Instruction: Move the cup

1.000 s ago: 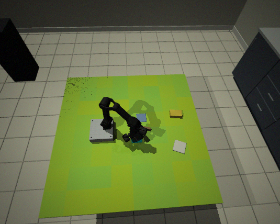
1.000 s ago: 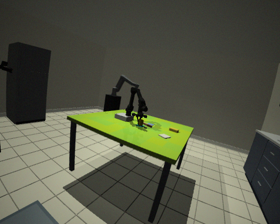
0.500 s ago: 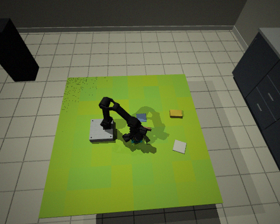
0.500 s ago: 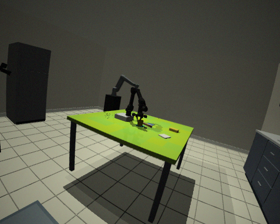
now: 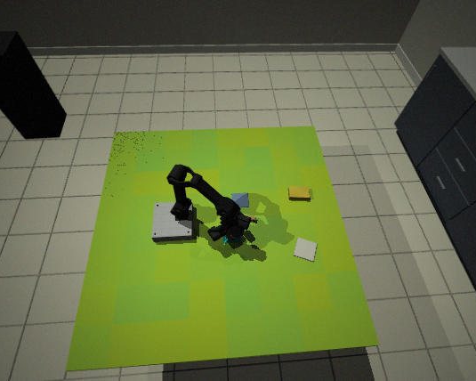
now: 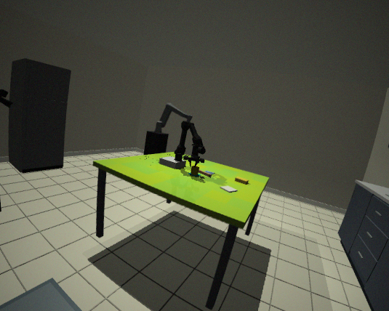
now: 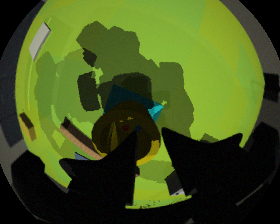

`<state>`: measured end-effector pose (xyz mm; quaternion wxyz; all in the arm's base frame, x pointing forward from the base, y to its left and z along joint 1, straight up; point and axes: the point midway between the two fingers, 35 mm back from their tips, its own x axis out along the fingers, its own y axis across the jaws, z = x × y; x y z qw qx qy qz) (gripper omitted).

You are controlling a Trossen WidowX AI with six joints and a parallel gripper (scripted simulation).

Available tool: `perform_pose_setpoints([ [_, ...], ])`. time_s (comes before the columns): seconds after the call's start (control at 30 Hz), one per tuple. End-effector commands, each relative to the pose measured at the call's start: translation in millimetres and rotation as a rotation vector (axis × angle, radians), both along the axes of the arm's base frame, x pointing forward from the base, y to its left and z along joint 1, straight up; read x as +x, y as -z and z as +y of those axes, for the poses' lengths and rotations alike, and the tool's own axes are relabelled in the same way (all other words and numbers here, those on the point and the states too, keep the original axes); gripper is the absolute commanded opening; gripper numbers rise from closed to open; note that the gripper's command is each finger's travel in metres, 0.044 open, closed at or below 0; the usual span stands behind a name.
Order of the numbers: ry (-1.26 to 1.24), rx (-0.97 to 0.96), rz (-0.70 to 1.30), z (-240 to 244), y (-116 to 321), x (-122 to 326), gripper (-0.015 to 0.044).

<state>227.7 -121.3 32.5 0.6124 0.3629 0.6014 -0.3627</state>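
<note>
The amber cup (image 6: 195, 171) (image 7: 102, 136) stands upright at the cyan pad (image 6: 190, 174) (image 7: 156, 110), its base on or very near it. In the top view the arm hides the cup, and only a bit of the cyan pad shows. A dark red marble (image 7: 125, 128) and a blue marble (image 7: 138, 129) show inside the cup. My gripper (image 7: 149, 132) is partly open, one fingertip over the cup's inside and the other outside its wall, with a gap between them. The blue pad (image 5: 240, 199) (image 6: 209, 172) bears no cup.
A pinkish-brown bar (image 6: 206, 174) (image 7: 81, 142) lies close beside the cup. An orange block (image 5: 299, 193) (image 6: 241, 180) (image 7: 28, 126) and a white tile (image 5: 305, 249) (image 6: 228, 189) (image 7: 40, 41) lie farther off. The grey base plate (image 5: 168, 220) carries the arm.
</note>
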Motion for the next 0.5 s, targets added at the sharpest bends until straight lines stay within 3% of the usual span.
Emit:
perform_pose_setpoints([
  [0.0,-0.001,-0.003,-0.002,0,-7,1,0.0147],
  [0.47,-0.002,-0.004,-0.001,0,-27,1,0.0147],
])
